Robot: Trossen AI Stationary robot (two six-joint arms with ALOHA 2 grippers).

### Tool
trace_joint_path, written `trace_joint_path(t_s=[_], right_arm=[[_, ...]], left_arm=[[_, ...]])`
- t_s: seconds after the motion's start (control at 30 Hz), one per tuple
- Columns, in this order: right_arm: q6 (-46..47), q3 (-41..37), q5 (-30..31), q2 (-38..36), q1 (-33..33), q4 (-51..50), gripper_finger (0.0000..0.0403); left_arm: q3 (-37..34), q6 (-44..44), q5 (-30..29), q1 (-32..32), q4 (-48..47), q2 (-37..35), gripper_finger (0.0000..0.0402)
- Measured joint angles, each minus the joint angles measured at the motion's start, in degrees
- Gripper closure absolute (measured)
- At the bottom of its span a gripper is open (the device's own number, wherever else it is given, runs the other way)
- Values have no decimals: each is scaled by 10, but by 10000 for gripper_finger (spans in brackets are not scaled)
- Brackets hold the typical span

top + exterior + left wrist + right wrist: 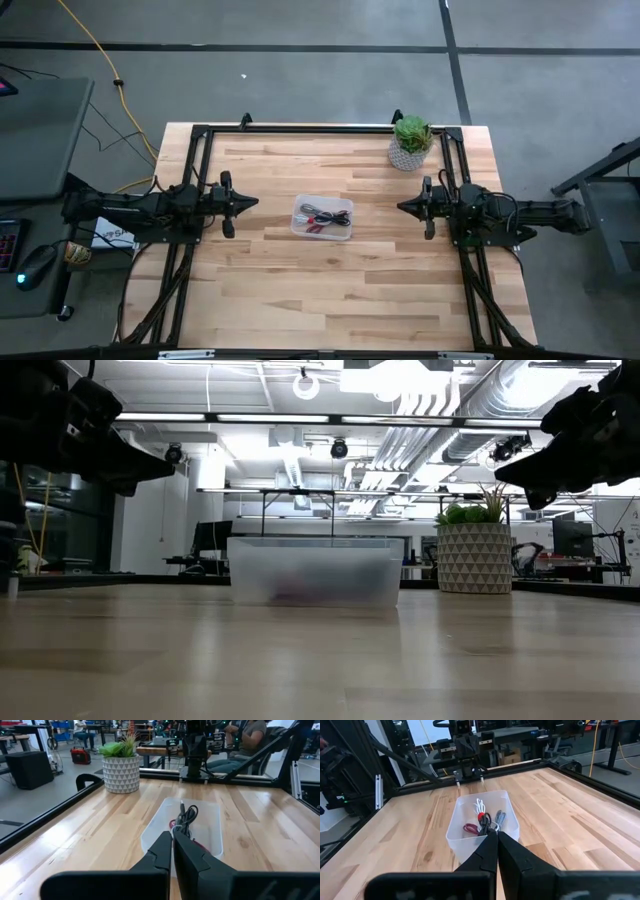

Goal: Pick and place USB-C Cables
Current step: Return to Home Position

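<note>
USB-C Cables (482, 822), thin grey, dark red, black and white bundles, all lie in the clear plastic bin (465, 845) mid-worktop; we judge placing done. The left gripper (250, 202) and right gripper (402, 207) flank it, fingers pressed together, empty.

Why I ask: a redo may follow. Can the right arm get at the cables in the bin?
Probably yes: the bin is open-topped, the cables lie exposed, and only bare table separates it from the shut right pincer.
</note>
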Motion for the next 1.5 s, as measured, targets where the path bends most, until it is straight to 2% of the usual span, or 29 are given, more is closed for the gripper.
trace_joint_path(t_s=[0.4,0.7,1.5], right_arm=[[0,0,0,-6,0,-1,403],[0,0,0,-61,0,-1,403],[0,-1,0,-75,12,7,403]], left_arm=[[1,0,1,0,0,-21,401],[1,0,2,-1,-19,-122,401],[0,0,8,-16,-21,-120,401]])
